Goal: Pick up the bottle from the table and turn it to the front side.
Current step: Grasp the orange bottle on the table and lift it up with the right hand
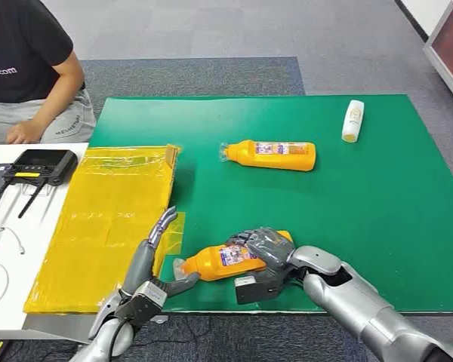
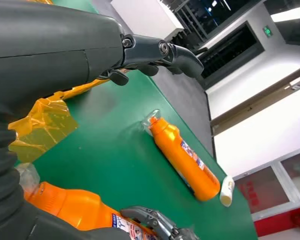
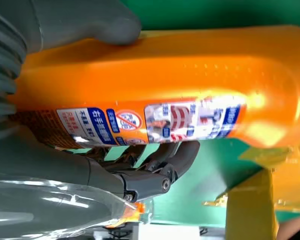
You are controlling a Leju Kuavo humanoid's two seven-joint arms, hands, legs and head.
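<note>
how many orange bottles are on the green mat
2. One orange bottle lies at the near edge, gripped by the right hand. The other orange bottle lies on its side mid-mat, untouched. A small white bottle lies at the far right.

An office-like test room: grey carpet [image 1: 213,30], a green-covered desk [image 1: 383,188], and a router [image 1: 41,166] beside a seated person [image 1: 30,68].

Open green tabletop [image 1: 383,219] spreads right of the near orange bottle [image 1: 224,262], gripped by the right hand [image 1: 264,260] at the front edge. A second orange bottle [image 1: 272,155] lies across the middle, a white bottle [image 1: 352,121] well apart near the far right corner. Crinkled yellow plastic sheet [image 1: 107,219] covers the left side, just beside the open-fingered left hand [image 1: 150,283].
</note>
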